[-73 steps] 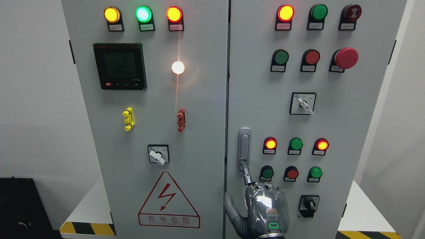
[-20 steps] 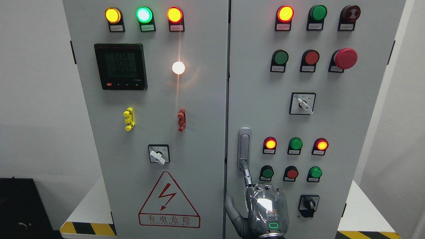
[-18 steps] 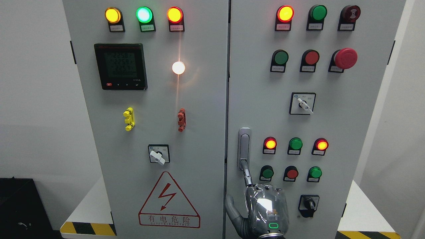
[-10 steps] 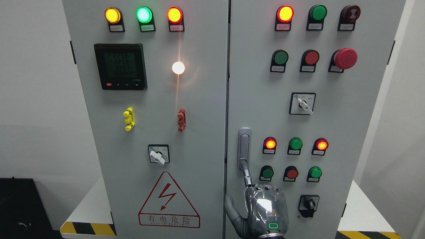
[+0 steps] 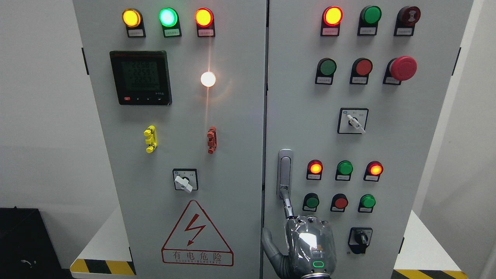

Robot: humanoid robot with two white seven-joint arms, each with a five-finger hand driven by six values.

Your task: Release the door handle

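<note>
The right hand (image 5: 309, 248) rises at the foot of the right cabinet door (image 5: 387, 135), one extended finger (image 5: 286, 201) touching the lower end of the handle (image 5: 285, 173), other fingers curled, grasping nothing. Release looks unfinished; withdrawal remains.

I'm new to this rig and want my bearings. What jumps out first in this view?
A bright white lamp glares on the left cabinet door, under a row of lit lights. A big red mushroom button stands out at the upper right. At the bottom centre, a shiny robot hand points one finger up to the door handle.
</note>
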